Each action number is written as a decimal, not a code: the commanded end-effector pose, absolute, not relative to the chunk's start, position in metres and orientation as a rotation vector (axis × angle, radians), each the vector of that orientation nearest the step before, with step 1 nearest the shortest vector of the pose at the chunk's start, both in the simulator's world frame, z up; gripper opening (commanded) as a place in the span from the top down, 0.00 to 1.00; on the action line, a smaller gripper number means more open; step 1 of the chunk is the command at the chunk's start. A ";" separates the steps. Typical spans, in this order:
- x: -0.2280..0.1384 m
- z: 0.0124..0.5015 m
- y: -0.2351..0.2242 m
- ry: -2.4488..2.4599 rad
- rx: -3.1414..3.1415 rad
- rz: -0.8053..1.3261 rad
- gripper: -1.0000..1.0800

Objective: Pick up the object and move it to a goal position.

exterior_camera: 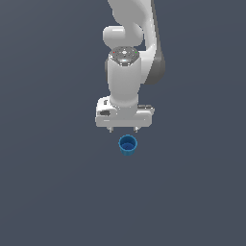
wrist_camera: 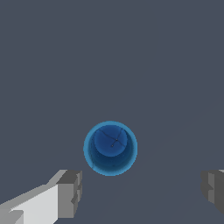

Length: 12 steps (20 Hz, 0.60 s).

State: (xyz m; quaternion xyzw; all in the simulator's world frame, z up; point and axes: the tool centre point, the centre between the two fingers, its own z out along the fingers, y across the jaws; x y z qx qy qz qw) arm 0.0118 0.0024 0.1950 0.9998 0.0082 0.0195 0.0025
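Two grey fingers of the gripper stand far apart in the wrist view, spread much wider than the cup, and nothing is held between them. Their pads are blocky and matt grey, with squared edges; one joins a white, flat-sided finger body, the other is cut off by the picture's edge.

Beyond the fingertips, well left of the middle of the gap but a little ahead of it, sits the cup. It touches neither finger. It stands upright with its mouth facing the wrist camera: a round, bright blue rim, smooth walls that darken inward, and a smaller round floor of deeper blue. It is much narrower than the spread of the fingers.

From the exterior view the gripper hangs at the end of the white arm, a smooth rounded casing over a wide, boxy hand with two short tips poking out beneath. The cup shows just below those tips, slightly toward the exterior view's right of the hand's middle, apart from them.

Around the cup lies the floor, a flat, even, dark grey-blue surface without marks or edges. It runs unbroken on every side of the cup and gripper.
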 end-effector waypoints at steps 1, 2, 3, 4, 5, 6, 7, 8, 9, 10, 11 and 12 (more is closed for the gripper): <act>0.012 0.195 0.002 0.026 3.136 0.061 0.38; 0.012 0.195 0.002 0.026 3.136 0.061 0.38; 0.012 0.195 0.001 0.026 3.135 0.062 0.38; 0.012 0.194 -0.001 0.026 3.134 0.064 0.38; 0.012 0.194 -0.003 0.026 3.132 0.065 0.38; 0.012 0.194 -0.005 0.027 3.131 0.066 0.38; 0.012 0.194 -0.007 0.029 3.130 0.066 0.38; 0.012 0.194 -0.008 0.030 3.130 0.066 0.38; 0.012 0.194 -0.008 0.031 3.130 0.066 0.38; 0.012 0.194 -0.007 0.031 3.130 0.066 0.38; 0.012 0.194 -0.007 0.029 3.130 0.066 0.38; 0.012 0.193 -0.007 0.026 3.130 0.068 0.38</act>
